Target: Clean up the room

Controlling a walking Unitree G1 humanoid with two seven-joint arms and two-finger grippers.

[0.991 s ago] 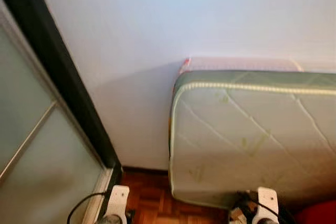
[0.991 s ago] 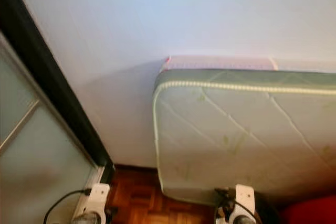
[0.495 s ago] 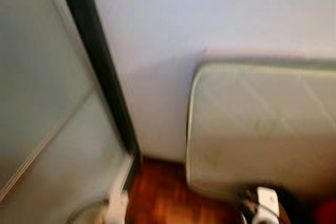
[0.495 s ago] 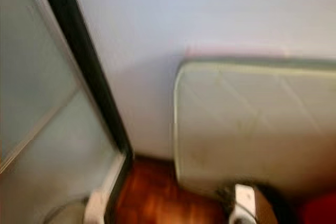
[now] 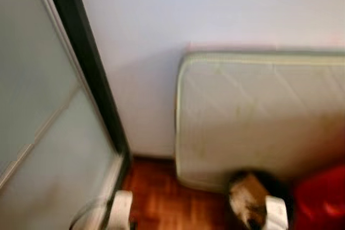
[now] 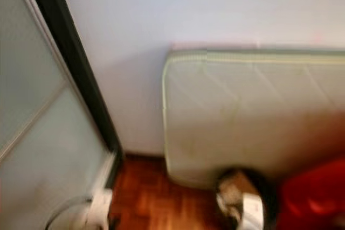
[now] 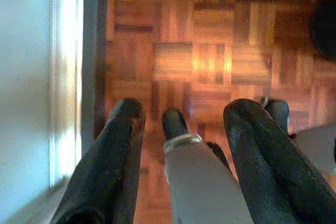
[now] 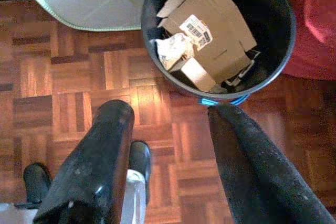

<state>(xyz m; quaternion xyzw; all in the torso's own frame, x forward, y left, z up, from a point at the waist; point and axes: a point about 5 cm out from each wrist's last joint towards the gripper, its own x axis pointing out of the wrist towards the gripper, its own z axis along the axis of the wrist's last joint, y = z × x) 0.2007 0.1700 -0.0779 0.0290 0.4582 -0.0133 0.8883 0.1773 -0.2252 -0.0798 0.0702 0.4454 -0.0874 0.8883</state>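
Parquet floor [image 8: 63, 77] near the leaning mattress [image 5: 259, 111] appears litter-free; bin [image 8: 218, 35] holds cardboard [image 8: 210, 30]; left gripper [image 7: 184, 129] and right gripper [image 8: 168, 124] fingers apart, empty.

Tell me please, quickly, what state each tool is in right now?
Left tool: open, holding nothing.
Right tool: open, holding nothing, in front of the bin.

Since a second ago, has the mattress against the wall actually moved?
No. The mattress still leans against the wall, its corner just above the parquet floor; the whole picture shifted, so the camera moved.
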